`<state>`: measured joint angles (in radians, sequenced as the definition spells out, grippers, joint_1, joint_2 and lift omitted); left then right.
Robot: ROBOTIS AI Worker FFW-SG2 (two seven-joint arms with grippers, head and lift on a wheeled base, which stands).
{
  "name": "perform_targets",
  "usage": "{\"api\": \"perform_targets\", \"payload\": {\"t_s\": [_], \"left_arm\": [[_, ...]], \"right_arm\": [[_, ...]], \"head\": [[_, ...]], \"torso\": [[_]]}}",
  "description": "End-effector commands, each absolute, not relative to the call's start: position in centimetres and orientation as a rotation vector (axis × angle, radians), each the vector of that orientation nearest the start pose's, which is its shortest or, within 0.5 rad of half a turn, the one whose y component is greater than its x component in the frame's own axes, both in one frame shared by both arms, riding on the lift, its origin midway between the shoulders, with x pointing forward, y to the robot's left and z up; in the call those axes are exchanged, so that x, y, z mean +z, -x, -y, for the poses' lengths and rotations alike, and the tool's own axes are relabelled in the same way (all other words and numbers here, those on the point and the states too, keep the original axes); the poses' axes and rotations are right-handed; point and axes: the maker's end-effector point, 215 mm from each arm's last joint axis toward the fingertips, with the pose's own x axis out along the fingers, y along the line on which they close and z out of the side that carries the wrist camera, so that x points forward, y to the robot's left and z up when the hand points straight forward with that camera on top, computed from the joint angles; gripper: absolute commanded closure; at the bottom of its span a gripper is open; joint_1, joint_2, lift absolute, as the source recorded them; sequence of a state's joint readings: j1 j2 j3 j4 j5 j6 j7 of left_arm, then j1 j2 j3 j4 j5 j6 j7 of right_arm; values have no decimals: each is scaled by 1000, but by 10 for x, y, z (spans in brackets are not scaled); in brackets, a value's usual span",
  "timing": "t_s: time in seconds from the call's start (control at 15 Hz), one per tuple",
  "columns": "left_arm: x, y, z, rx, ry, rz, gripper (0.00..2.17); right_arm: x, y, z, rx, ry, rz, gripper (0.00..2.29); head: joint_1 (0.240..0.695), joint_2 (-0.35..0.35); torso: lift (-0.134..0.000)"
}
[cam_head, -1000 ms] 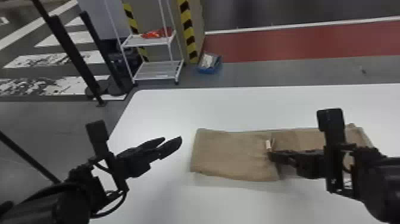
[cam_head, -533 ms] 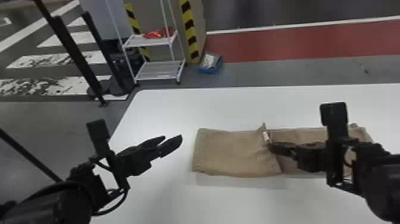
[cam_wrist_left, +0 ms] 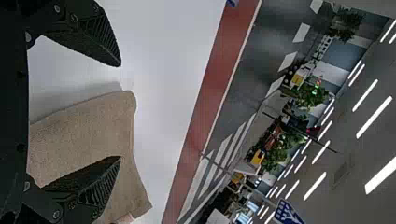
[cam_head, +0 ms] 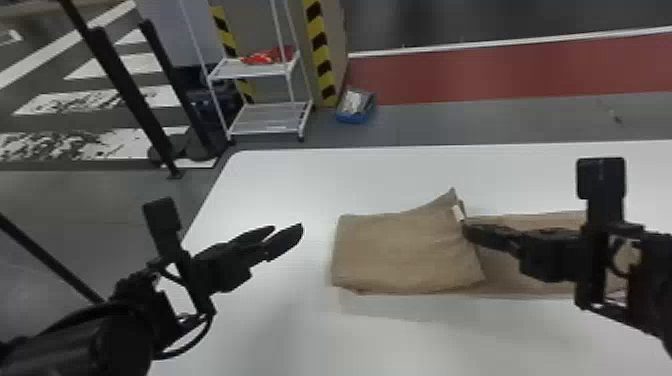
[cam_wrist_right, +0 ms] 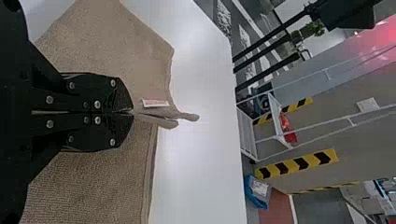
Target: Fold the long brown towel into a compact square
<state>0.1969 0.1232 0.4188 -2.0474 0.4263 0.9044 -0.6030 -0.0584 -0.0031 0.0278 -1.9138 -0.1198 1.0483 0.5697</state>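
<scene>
The brown towel (cam_head: 405,255) lies lengthwise on the white table, its left part folded over toward the right, with the upper layer's far corner raised beside a small white tag. My right gripper (cam_head: 467,231) is at that layer's right edge. In the right wrist view, the right gripper (cam_wrist_right: 132,112) is shut on the towel (cam_wrist_right: 112,42), pinching cloth next to the tag (cam_wrist_right: 155,102). My left gripper (cam_head: 289,232) stays parked left of the towel, fingers apart. In the left wrist view, the left gripper (cam_wrist_left: 120,112) holds nothing, and the towel (cam_wrist_left: 84,135) lies beyond its fingers.
The white table (cam_head: 280,185) has its left edge beneath the left arm. On the floor behind stand a white wire shelf (cam_head: 265,120) and a blue box (cam_head: 356,107). The right arm extends over the towel's right part.
The towel's far corner by the tag has risen, and the right gripper has moved up with the cloth. The left arm has kept still.
</scene>
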Motion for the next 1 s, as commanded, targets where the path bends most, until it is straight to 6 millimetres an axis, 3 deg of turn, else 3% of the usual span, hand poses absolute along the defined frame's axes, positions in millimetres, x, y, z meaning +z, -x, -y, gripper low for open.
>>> {"api": "perform_targets", "payload": {"t_s": [0.0, 0.2, 0.27, 0.4, 0.53, 0.67, 0.8, 0.93], "left_arm": [[-366, -469, -282, -401, 423, -429, 208], [-366, -475, -281, -406, 428, -428, 208], [-365, -476, -280, -410, 430, -427, 208], [-365, -477, -280, -410, 430, -427, 208], [-369, -475, -281, -408, 437, -433, 208], [-370, -474, -281, -412, 439, -436, 208], [-370, -474, -278, -417, 441, -435, 208], [-371, -473, -277, -418, 443, -437, 208]], "right_arm": [[-388, -515, 95, 609, -285, -604, 1332], [-403, -537, 114, 575, -318, -616, 1332], [-400, -536, 107, 603, -341, -611, 1332], [-377, -524, 113, 619, -401, -591, 1332], [-385, -511, 129, 587, -430, -629, 1332], [-398, -523, 145, 548, -441, -634, 1332], [-394, -532, 149, 541, -450, -638, 1332], [-383, -520, 146, 555, -461, -647, 1332]], "head": [[695, 235], [695, 206], [695, 199], [695, 186], [695, 183], [695, 175], [695, 157], [695, 145]], "torso": [[-124], [-124], [-124], [-124], [-124], [-124], [-124], [-124]]}}
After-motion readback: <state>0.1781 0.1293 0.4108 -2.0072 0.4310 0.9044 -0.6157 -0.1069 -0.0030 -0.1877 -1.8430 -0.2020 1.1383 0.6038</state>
